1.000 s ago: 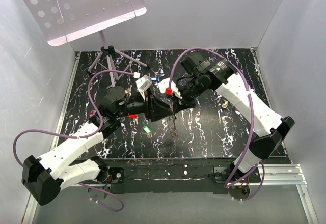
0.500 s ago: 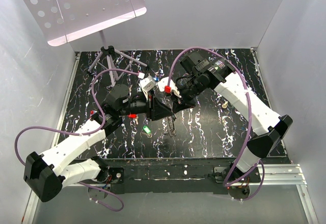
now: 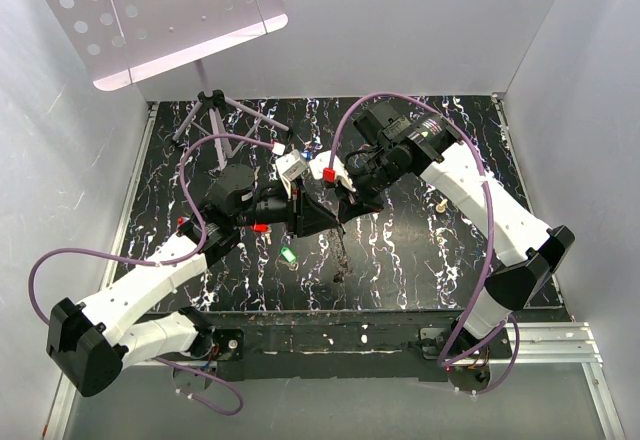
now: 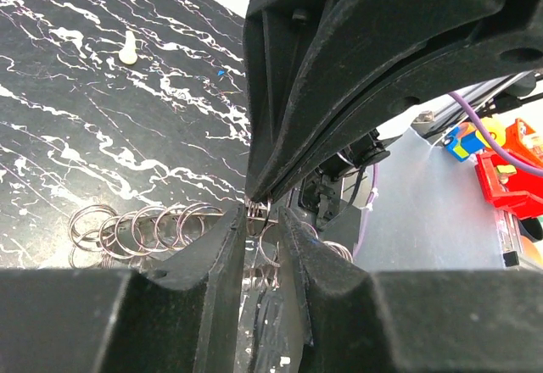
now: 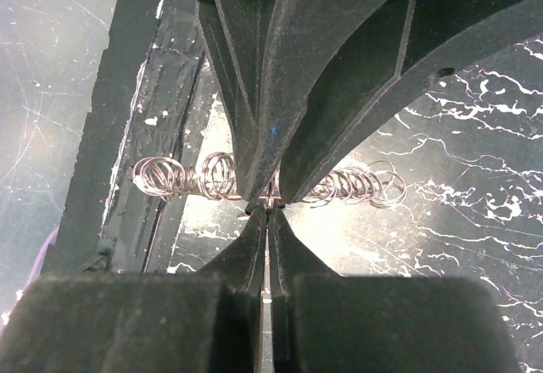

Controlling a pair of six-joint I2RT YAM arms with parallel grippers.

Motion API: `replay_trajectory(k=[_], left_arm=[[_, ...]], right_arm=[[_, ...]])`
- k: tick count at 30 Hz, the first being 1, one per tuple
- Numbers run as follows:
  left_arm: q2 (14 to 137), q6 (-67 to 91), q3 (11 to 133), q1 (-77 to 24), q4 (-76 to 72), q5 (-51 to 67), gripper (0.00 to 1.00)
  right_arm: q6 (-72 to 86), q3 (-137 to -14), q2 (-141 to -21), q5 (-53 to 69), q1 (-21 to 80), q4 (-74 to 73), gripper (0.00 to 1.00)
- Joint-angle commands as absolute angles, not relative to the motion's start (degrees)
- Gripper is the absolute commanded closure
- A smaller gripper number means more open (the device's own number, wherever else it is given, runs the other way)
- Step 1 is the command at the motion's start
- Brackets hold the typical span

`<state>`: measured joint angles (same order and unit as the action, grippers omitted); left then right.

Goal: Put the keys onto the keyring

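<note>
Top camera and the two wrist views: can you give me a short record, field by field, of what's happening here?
Setting: black marbled table
Left gripper: closing on the chain of wire rings
Right gripper: pinching the same chain, facing the left one
Chain: part dangles below the grippers
Green key: lying loose on the table, untouched
</note>
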<state>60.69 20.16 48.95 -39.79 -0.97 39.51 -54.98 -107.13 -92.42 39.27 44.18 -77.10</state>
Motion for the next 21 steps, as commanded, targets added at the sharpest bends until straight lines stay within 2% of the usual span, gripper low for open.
replay_trajectory(k=[1,4,7,9,15,17,19,21], left_arm=[[60.64,18.72,51.5,-39.46,-0.26,40.16,0.79],[60.73,18.81,51.5,-39.38,-0.26,40.52,0.81],[60.73,18.81,51.42,-39.46,-0.88,40.96,0.88],[60.73,18.72,51.33,-39.38,-1.49,41.31,1.0],[56.35,17.58,48.44,-39.38,-5.17,38.68,1.0],[54.5,18.01,46.24,-39.37,-8.07,37.54,1.0],[52.48,19.07,43.52,-39.37,-12.2,36.39,1.0],[50.11,21.26,39.83,-39.46,-18.51,35.16,1.0]], right_arm=[[-54.14,-109.51,-92.2,42.1,43.77,-91.32,0.99],[-54.05,-109.25,-92.11,42.54,43.86,-91.32,0.99],[-54.05,-109.16,-92.02,42.71,43.86,-91.32,0.99],[-54.05,-109.16,-91.93,43.06,43.77,-91.23,0.99],[-53.62,-109.07,-91.5,45.26,43.77,-91.23,0.99],[-53.17,-109.68,-91.32,46.49,43.33,-91.14,0.91],[-52.47,-110.74,-91.14,47.72,42.81,-91.14,0.65],[-51.95,-112.23,-90.71,49.3,41.75,-91.14,0.55]])
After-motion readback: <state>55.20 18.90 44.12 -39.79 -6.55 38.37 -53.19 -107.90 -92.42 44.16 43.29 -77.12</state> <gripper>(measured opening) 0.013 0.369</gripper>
